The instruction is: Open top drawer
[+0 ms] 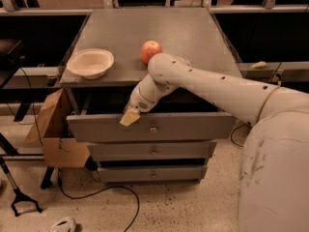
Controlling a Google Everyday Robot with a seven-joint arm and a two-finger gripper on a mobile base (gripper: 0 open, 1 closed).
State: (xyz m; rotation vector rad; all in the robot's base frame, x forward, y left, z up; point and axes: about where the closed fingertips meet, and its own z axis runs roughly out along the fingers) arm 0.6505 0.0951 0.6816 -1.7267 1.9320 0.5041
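Note:
The top drawer (pixel 193 126) is the widest of three grey drawers under the grey table top. It stands pulled out toward the camera, with a dark gap behind its front panel. Its small round knob (pixel 153 128) sits at the middle of the front. My gripper (pixel 129 117), tan-tipped at the end of the white arm, rests at the drawer front's upper edge, left of the knob. The drawer's inside is hidden by the arm and shadow.
Two narrower grey drawers (pixel 153 150) (pixel 153 173) sit shut below. A white bowl (pixel 90 63) and a red apple (pixel 150 51) stand on the table top (pixel 193 33). A cardboard box (pixel 55 134) stands at the left. A black cable (pixel 111 190) lies on the floor.

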